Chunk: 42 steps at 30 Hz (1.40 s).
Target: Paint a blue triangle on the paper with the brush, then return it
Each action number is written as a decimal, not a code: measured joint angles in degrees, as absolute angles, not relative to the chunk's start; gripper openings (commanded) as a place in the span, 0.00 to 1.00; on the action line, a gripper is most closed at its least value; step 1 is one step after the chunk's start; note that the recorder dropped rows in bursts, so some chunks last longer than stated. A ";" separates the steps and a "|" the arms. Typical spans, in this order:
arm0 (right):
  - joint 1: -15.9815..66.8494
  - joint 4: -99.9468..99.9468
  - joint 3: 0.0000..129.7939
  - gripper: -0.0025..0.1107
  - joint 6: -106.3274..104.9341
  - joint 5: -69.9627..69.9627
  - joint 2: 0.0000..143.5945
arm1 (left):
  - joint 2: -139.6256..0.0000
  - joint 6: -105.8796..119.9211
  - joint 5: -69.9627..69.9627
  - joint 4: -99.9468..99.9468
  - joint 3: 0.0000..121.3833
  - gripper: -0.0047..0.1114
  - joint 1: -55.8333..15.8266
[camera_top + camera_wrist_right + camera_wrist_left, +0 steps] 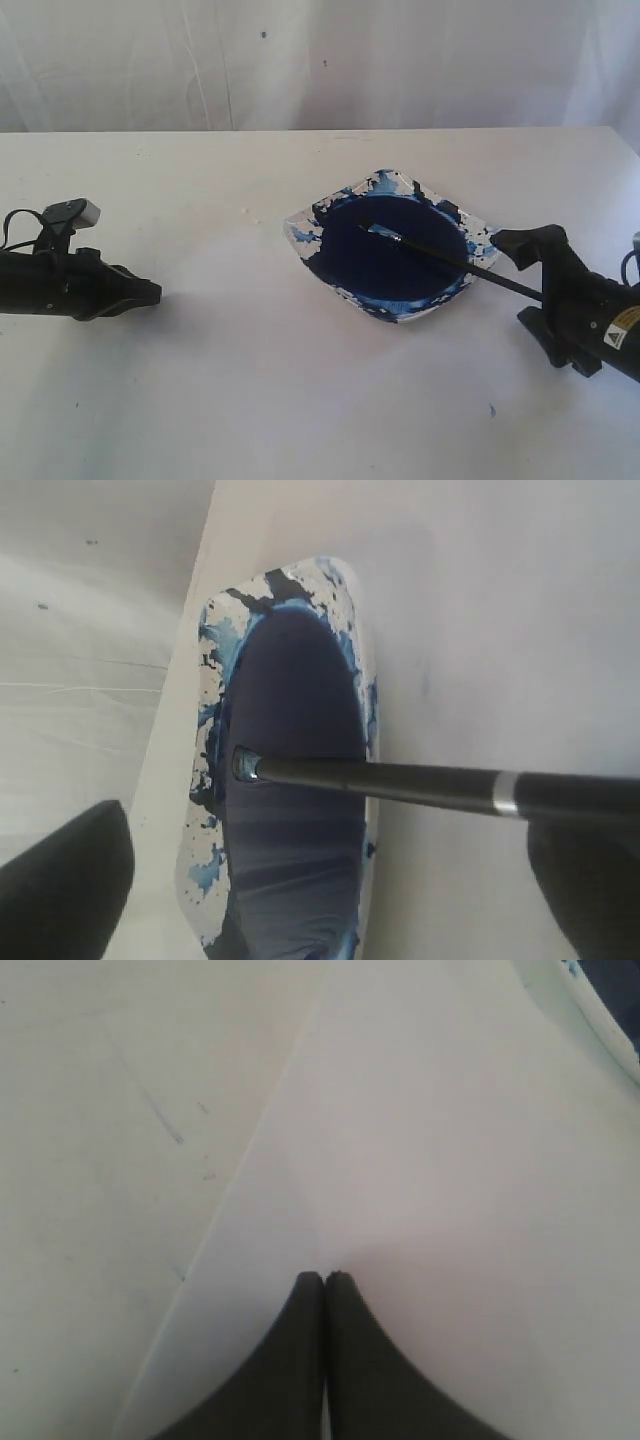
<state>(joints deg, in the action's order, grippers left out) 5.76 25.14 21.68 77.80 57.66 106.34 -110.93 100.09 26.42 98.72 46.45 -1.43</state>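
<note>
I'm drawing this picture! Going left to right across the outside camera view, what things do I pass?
Left arm → paint dish → right arm. The brush overlaps the dish, so it's left out.

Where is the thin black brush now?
Exterior view, right of centre: thin black brush lies tip-first in the blue paint dish, handle toward the right gripper.

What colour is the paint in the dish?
Dark navy paint, lighter blue splashes on the dish rim; right wrist view.

Exterior camera overlooks the whole table (120, 170); the close right wrist camera shares its paint dish (300, 238).
</note>
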 measured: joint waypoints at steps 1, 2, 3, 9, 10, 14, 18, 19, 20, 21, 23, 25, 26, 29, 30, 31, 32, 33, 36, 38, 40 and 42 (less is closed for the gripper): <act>5.76 24.89 22.44 0.93 78.04 57.05 106.34 | -110.93 100.09 26.42 98.72 46.45 0.04 -1.43; 5.76 24.45 22.85 0.93 78.25 56.81 106.34 | -110.93 100.09 26.42 98.72 46.45 0.04 -1.43; 5.76 23.88 23.39 0.93 78.98 56.00 106.34 | -110.93 100.09 26.42 98.72 46.45 0.04 -1.43; 5.76 22.94 25.56 0.93 80.17 50.92 106.34 | -110.93 100.09 26.42 98.72 46.45 0.04 -1.43; 5.76 22.94 25.83 0.93 80.33 50.72 106.34 | -110.93 100.09 26.42 98.72 46.45 0.04 -1.43; 5.76 22.80 26.71 0.93 80.33 50.72 106.34 | -110.93 100.09 26.42 98.72 46.45 0.04 -1.43; 5.76 22.80 27.49 0.93 80.33 50.21 106.34 | -110.93 100.09 26.42 98.72 46.45 0.04 -1.43; 5.76 22.90 27.59 0.93 80.45 49.56 106.34 | -110.93 100.09 26.42 98.72 46.45 0.04 -1.43; 5.76 22.90 27.64 0.93 80.73 49.10 106.34 | -110.93 100.09 26.42 98.72 46.45 0.04 -1.43; 5.76 22.90 27.74 0.93 81.04 48.12 106.34 | -110.93 100.09 26.42 98.72 46.45 0.04 -1.43; 5.76 22.79 27.74 0.93 82.03 47.04 106.34 | -110.93 100.09 26.42 98.72 46.45 0.04 -1.43; 5.76 22.71 27.97 0.93 82.26 46.85 106.34 | -110.93 100.09 26.42 98.72 46.45 0.04 -1.43; 5.76 22.71 27.97 0.93 82.36 46.85 106.34 | -110.93 100.09 26.42 98.72 46.45 0.04 -1.43; 5.76 22.55 28.01 0.90 82.48 46.60 106.34 | -110.93 100.09 26.42 98.72 46.45 0.04 -1.43; 5.76 22.53 28.01 0.88 82.48 46.39 106.34 | -110.93 100.09 26.42 98.72 46.45 0.04 -1.43; 5.76 22.23 28.01 0.85 82.48 46.27 106.34 | -110.93 100.09 26.42 98.72 46.45 0.04 -1.43; 5.76 21.82 28.01 0.82 82.48 46.03 106.34 | -110.93 100.09 26.42 98.72 46.45 0.04 -1.43; 5.76 21.61 28.01 0.79 82.48 45.89 106.34 | -110.93 100.09 26.42 98.72 46.45 0.04 -1.43; 5.76 20.78 28.01 0.74 82.48 45.00 106.34 | -110.93 100.09 26.42 98.72 46.45 0.04 -1.43; 5.76 20.58 28.01 0.73 82.48 44.38 106.34 | -110.93 100.09 26.42 98.72 46.45 0.04 -1.43; 5.76 20.33 28.01 0.73 82.48 44.01 106.34 | -110.93 100.09 26.42 98.72 46.45 0.04 -1.43; 5.76 20.23 28.01 0.73 82.48 43.94 106.34 | -110.93 100.09 26.42 98.72 46.45 0.04 -1.43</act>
